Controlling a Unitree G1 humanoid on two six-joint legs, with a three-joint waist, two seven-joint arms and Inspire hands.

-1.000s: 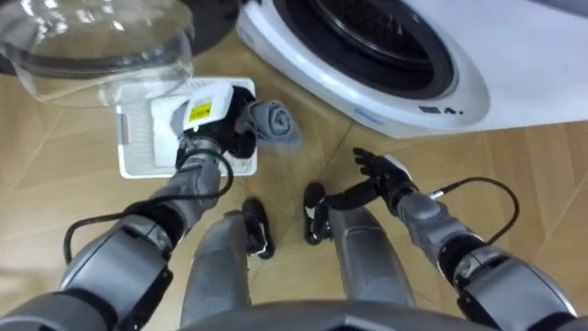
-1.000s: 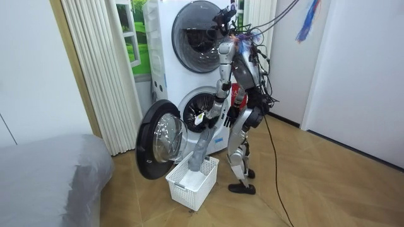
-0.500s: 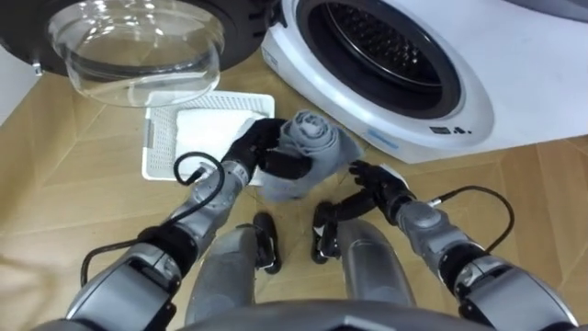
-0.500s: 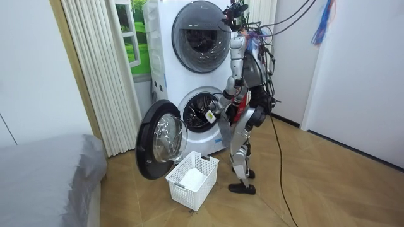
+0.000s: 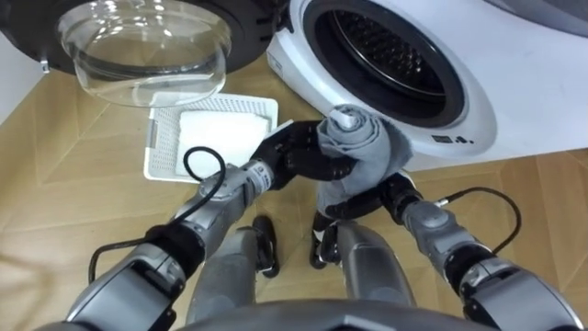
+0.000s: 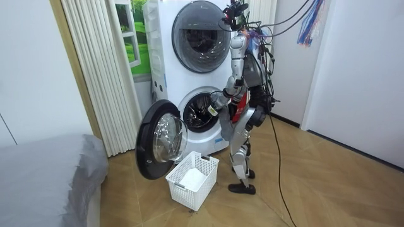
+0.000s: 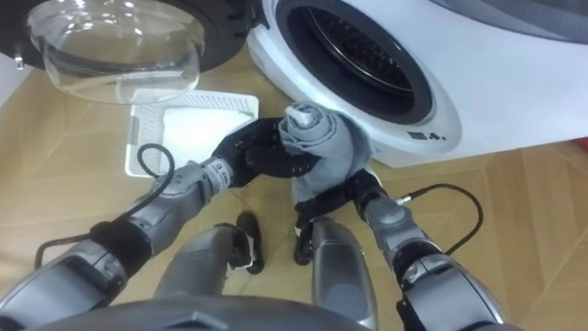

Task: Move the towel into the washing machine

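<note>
Towel (image 5: 358, 142) in left hand (image 5: 299, 158); room view shows second machine (image 6: 199, 28) above.

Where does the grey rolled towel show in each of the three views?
Left eye view: grey rolled towel, centre, before the washing machine's drum opening.
Right eye view: centre.
Room view: small grey bundle at that opening, hard to make out.
Shared landmark: white plastic laundry basket on the floor.

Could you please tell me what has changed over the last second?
The left hand, shut on the towel, lifted it out of the basket up to the washing machine's opening. The right hand moved in beneath the towel. Basket and open door stayed put.
</note>
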